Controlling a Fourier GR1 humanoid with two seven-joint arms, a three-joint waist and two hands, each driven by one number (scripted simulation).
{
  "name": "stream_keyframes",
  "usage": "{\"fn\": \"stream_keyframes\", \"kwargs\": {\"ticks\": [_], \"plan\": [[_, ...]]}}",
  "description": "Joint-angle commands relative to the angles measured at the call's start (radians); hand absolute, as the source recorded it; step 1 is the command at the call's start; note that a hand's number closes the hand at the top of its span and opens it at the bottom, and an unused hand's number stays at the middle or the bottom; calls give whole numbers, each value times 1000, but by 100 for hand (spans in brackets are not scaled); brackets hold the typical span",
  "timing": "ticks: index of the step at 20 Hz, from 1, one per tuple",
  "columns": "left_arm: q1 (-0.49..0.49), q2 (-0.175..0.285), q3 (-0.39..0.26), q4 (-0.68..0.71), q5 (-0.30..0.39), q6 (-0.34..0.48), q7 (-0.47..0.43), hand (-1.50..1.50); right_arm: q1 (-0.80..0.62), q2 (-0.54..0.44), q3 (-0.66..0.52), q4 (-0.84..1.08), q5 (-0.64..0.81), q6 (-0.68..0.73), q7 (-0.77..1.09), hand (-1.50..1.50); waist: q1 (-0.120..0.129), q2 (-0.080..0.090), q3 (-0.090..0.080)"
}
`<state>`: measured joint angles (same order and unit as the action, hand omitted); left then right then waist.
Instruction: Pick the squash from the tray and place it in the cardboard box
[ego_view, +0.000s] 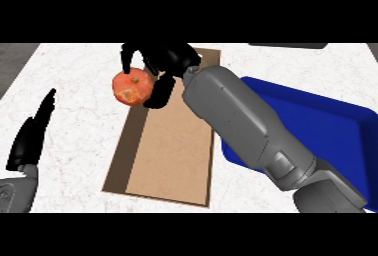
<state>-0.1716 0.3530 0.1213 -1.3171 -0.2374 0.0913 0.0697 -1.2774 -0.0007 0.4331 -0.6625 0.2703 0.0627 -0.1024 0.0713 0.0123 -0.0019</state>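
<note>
Squash (131, 88) is clasped in the curled right hand (166, 60), the box (173, 150) just below it; placing is judged under way, with lowering inside and release called for

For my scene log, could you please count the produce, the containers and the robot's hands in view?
Produce: 1, the squash, held by the right hand.
Containers: 2, the cardboard box and the blue tray.
Hands: 2, the right hand and the left hand, resting open.
Total: 5.
</note>
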Motion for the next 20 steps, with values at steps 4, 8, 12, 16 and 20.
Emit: {"fn": "stream_keyframes", "kwargs": {"ticks": [4, 8, 12, 16, 20], "plan": [[-46, -40, -43, 4, -45, 30, 19, 0, 28, 1, 183, 58, -207, -68, 83, -150, 41, 10, 0], [-28, 6, 3, 6, 5, -27, -13, 0, 4, 1, 180, 88, -299, -83, 25, -150, 31, 8, 0], [-55, 15, 7, 32, -3, -27, -12, 0, 29, 1, 191, 66, -357, -180, -97, -150, 31, 11, 1], [-10, -26, -7, 38, -27, 17, -39, 0, -4, 1, 133, 71, -462, -243, -110, -150, 25, 9, 0], [-26, -3, 31, 67, -11, 12, -27, 0, -27, 1, 4, 135, -542, -186, -177, -150, -15, 6, 1]]}}
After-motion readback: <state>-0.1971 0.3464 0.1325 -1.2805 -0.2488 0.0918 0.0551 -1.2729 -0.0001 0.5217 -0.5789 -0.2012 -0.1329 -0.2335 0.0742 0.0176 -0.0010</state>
